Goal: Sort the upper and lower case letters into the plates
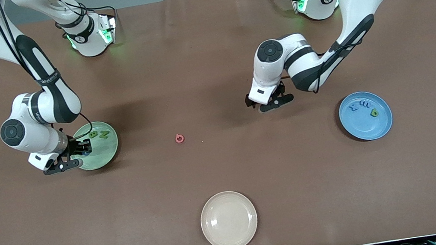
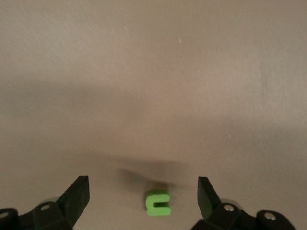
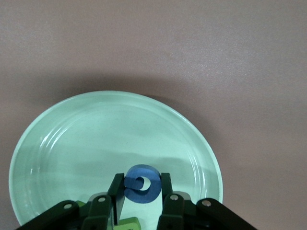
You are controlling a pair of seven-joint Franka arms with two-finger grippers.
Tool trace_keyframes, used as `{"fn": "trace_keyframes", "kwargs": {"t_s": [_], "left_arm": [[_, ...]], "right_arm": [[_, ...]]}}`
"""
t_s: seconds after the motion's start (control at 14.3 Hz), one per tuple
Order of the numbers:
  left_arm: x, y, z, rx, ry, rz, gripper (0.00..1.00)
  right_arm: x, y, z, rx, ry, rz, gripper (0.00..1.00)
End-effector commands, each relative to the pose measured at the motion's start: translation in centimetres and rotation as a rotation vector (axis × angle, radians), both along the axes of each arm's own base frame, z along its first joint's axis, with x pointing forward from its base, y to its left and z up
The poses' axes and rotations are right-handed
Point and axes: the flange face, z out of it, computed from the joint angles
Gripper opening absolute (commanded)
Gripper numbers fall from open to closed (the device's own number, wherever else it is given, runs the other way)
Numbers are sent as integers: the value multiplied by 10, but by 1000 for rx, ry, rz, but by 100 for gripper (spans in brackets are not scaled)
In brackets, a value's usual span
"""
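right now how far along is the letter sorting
Done: two letters lie in the mint green plate, three in the blue plate. In hand: right end effector holds a blue letter over the mint plate. Left: the open left end effector hovers over a green letter; a pink letter waits mid-table.

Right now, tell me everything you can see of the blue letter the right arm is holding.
The blue letter is a thick, matte, foam-like piece with a curled, rounded outline and a small hole. The right gripper is shut on it, one of its black fingers pressing each side. It hangs over the mint green plate; I cannot tell whether it touches the plate.
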Motion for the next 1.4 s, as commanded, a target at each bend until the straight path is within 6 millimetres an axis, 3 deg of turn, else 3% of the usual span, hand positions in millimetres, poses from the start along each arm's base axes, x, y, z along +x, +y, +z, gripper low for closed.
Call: {"fn": "trace_keyframes", "kwargs": {"t_s": [0.0, 0.21, 0.28, 0.35, 0.42, 0.49, 0.63, 0.7, 0.84, 0.98, 1.12, 1.33], "left_arm": [[-1, -7, -4, -26, 19, 17, 95], [-7, -10, -15, -35, 53, 27, 85], [-9, -11, -16, -33, 57, 24, 80], [-14, -13, -18, -30, 63, 17, 74], [-15, -14, -18, -30, 64, 16, 68], [-14, -12, -20, -27, 65, 18, 60], [-16, -17, -21, -24, 62, 13, 48], [-16, -16, -24, -16, 62, 15, 43], [-16, -15, -29, -3, 62, 16, 33], [-15, -15, -29, -4, 60, 16, 25], [-10, -14, -25, -5, 51, 25, 17], [7, -8, -11, -6, 18, 58, 15]], "right_arm": [[-6, 10, -5, 1, 0, 26, 2], [-8, 8, -17, 0, 21, 22, 7], [-9, 9, -18, 0, 24, 24, 14], [-8, 8, -17, 0, 23, 24, 37], [-7, 8, -15, 1, 26, 22, 84], [-7, 10, -14, 2, 29, 19, 100], [-3, 15, 1, 16, 63, 8, 100], [3, 21, 19, 22, 72, -13, 100], [14, 52, 51, 15, 105, -64, 100], [25, 90, 76, -2, 115, -135, 100], [23, 138, 78, -19, 97, -194, 100], [18, 206, 73, 16, 42, -270, 100]]}}
